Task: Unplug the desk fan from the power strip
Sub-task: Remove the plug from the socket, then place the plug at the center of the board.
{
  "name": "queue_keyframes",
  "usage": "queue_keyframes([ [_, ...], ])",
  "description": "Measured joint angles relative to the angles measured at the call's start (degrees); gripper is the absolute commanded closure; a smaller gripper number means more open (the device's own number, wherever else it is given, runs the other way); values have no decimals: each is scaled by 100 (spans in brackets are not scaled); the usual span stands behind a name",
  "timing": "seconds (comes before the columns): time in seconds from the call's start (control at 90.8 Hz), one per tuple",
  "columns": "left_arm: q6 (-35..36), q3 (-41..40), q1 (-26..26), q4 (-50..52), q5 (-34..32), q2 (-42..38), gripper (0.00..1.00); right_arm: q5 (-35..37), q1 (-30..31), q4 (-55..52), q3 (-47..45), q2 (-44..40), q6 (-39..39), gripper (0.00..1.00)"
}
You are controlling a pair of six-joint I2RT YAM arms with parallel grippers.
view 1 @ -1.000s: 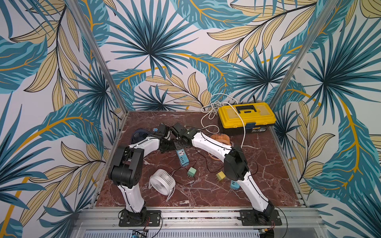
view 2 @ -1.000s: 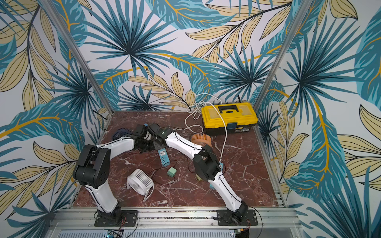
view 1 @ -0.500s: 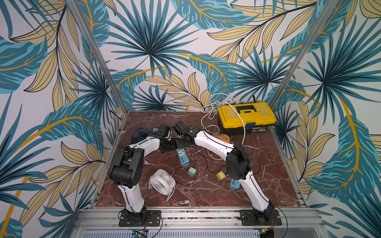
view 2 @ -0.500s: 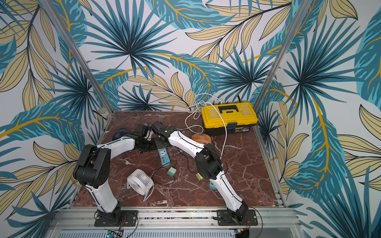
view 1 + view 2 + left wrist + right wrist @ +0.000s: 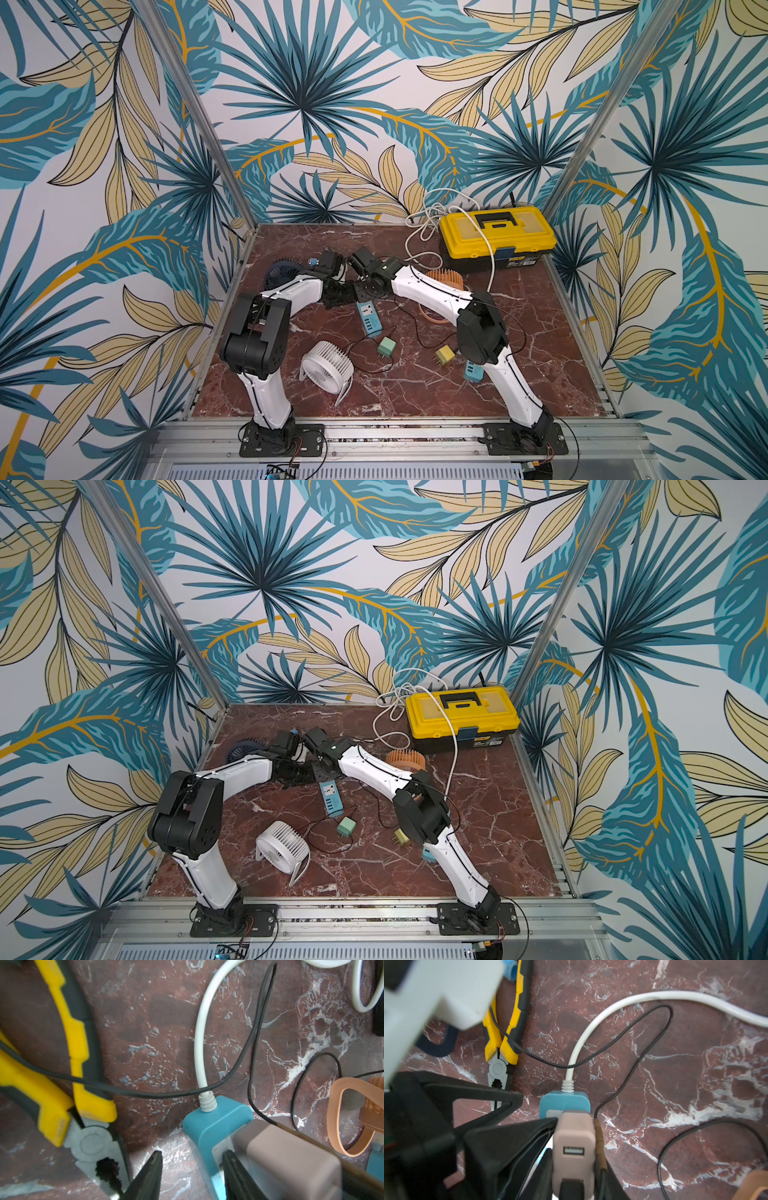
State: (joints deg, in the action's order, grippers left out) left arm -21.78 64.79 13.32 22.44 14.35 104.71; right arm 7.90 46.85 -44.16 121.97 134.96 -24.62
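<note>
Marble tabletop (image 5: 685,1088); right claw (image 5: 576,1126) on plug (image 5: 574,1145)

1. A plug (image 5: 574,1147) sits in the power strip (image 5: 369,319), at its far end.
2. Pliers (image 5: 79,1084) lie just left of that end.
3. A toolbox (image 5: 496,237) stands well behind the power strip, to the right.
4. A fan (image 5: 326,370) stands before the power strip, slightly left.
5. A charger (image 5: 386,345) lies just before it, right.

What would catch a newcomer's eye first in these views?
The eye goes to the blue power strip mid-table, where the right tool is shut on the pink USB charger on its far end. A bright yellow toolbox sits in the back right corner, and a white desk fan sits near the front.
</note>
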Motion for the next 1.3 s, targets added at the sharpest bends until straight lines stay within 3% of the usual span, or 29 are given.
queue_keyframes([
  [0.209,39,39,13,37,162,-7,50,568,184,-623,584,190,212,92],
  [0.408,57,39,17,122,105,13,50,199,85,-605,546,216,166,93],
  [0.947,24,111,74,153,107,74,48,323,168,-903,1067,81,192,92],
  [1.112,28,109,76,131,107,74,45,140,164,-804,444,-369,247,92],
  [1.3,15,37,87,-22,116,44,44,-645,31,-505,-369,-1276,269,91],
])
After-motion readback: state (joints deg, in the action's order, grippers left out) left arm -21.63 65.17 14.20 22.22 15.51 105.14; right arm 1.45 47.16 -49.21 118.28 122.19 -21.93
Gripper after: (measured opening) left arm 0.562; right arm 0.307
